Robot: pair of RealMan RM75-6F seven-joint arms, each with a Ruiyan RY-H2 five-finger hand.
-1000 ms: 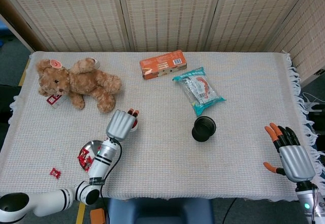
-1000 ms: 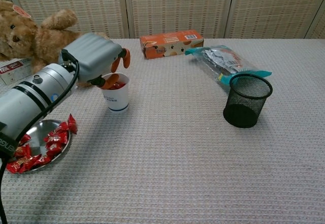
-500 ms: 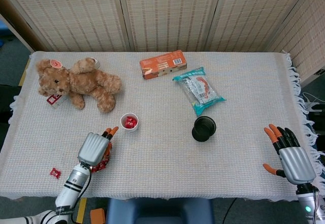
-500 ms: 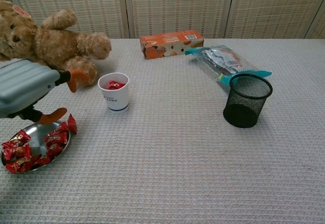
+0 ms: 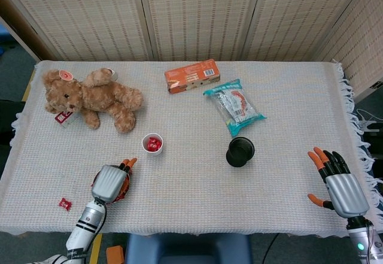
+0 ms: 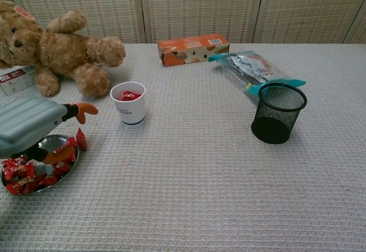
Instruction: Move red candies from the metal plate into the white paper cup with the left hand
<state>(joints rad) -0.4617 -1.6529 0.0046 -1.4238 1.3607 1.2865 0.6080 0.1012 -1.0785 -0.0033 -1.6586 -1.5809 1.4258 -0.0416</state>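
The white paper cup (image 5: pixel 152 143) (image 6: pixel 128 103) stands left of the table's centre with red candies inside. The metal plate (image 6: pixel 54 144) sits near the front left edge, loaded with several red candies (image 6: pixel 23 172). My left hand (image 5: pixel 111 182) (image 6: pixel 31 127) hovers low over the plate and hides most of it in the head view; its orange-tipped fingers are apart and I see nothing held. My right hand (image 5: pixel 337 180) hovers open at the front right edge, far from the cup.
One loose red candy (image 5: pixel 64 203) lies left of the plate. A teddy bear (image 5: pixel 93 99) lies at the back left, an orange box (image 5: pixel 191 75) and a snack bag (image 5: pixel 234 107) at the back centre, a black mesh cup (image 5: pixel 240 151) (image 6: pixel 278 112) right of the paper cup.
My left hand left the paper cup, drew back toward the front left and came down over the metal plate. The right hand barely shifted.
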